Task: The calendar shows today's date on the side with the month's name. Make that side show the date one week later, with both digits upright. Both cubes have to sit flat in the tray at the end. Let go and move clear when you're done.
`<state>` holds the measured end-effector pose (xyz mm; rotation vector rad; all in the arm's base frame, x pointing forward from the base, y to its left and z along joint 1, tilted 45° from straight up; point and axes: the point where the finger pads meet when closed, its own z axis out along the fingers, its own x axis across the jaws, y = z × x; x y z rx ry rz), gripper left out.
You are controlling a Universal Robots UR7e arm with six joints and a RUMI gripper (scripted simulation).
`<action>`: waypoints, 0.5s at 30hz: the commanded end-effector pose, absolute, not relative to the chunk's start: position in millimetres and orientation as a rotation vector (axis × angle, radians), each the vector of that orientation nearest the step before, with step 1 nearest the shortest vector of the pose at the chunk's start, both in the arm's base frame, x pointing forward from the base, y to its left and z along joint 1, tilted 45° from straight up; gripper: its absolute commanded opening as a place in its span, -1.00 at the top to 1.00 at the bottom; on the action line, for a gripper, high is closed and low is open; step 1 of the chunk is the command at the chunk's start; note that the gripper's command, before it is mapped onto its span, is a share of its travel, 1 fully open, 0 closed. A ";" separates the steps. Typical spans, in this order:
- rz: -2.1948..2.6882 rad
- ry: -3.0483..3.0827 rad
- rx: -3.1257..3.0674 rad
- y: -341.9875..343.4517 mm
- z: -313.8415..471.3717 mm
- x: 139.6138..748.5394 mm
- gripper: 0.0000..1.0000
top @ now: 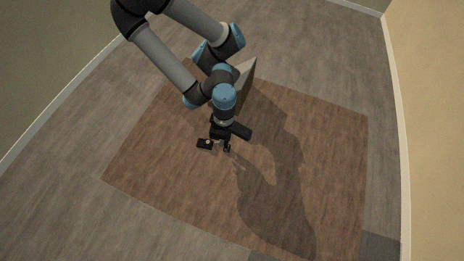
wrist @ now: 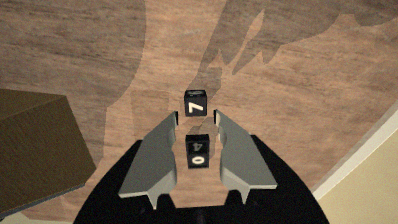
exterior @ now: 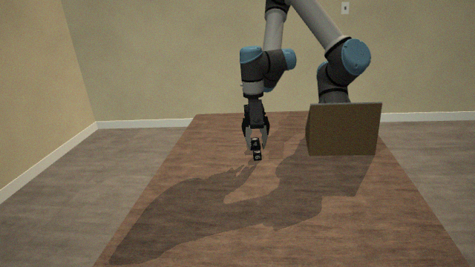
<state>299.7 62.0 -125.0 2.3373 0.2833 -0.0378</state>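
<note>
Cube w/ 0 & 4 (exterior: 255, 144) (wrist: 198, 151) sits btwn the gripper's (top: 222, 144) (exterior: 256, 147) (wrist: 196, 118) jaws, gap each side in wrist view; cube w/ 7 (exterior: 257, 155) (wrist: 195, 103) just beyond the tips; wrist cam gets the 0 & 7, exterior only the 4 & a 6 or 9; top too small to read. Jaws part-spread, pinching nothing; cubes glossy blk, white digits; tabletop (top: 174, 159) (exterior: 356, 230) (wrist: 300, 100) brown woodgrain; slant-sided brown block (top: 248, 85) (exterior: 343, 130) (wrist: 40, 145) off to one side.

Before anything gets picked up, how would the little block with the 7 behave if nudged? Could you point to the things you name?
The cube marked 7 (wrist: 195, 103) would probably slide rather than roll, given its flat faces. Its squat shape makes tipping unlikely, and its crisp edges suggest it's stiff.
</note>
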 end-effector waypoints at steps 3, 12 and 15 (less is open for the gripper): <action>-0.037 0.283 2.338 62.2 -124.9 300.0 0.44; -0.037 0.283 2.338 61.9 -125.2 300.0 0.44; -0.037 0.283 2.338 60.5 -126.6 300.1 0.44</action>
